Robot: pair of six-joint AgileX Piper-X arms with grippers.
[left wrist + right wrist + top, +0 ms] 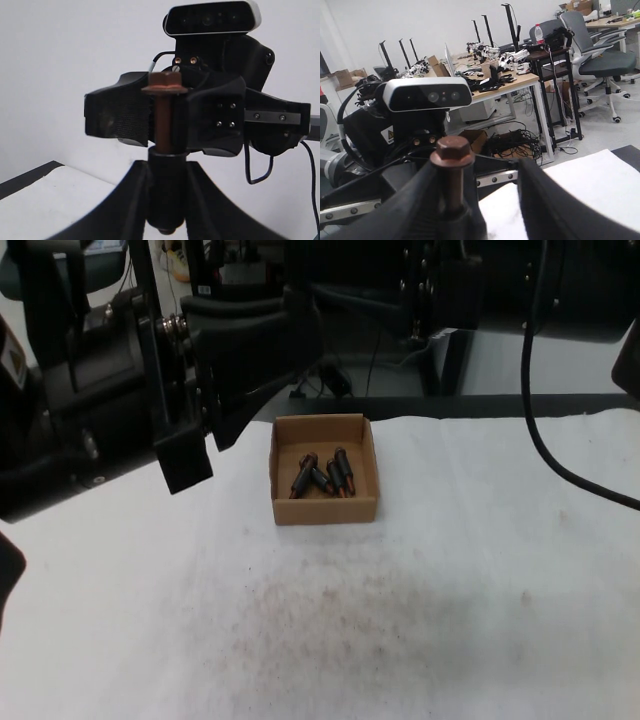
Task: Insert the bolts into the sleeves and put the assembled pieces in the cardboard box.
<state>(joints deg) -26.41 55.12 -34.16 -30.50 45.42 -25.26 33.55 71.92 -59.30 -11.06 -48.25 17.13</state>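
Observation:
My left gripper (pixel 167 167) is held up in the air, shut on a black sleeve (pixel 167 195). A brown bolt (pixel 165 115) stands in the sleeve, hex head on top. My right gripper (pixel 167 120) faces it, one finger on each side of the bolt's shank. In the right wrist view the bolt (pixel 452 152) lies against one finger, and a gap shows between it and the other finger (pixel 555 200). The cardboard box (pixel 323 510) sits on the white bench cover and holds several dark assembled pieces (pixel 322 475).
The dark arms (pixel 215 370) reach in from the left and the right and meet over the bench's far edge. A black cable (pixel 560 465) crosses the far right. White padded cover (pixel 420 620) spreads in front of and to the right of the box.

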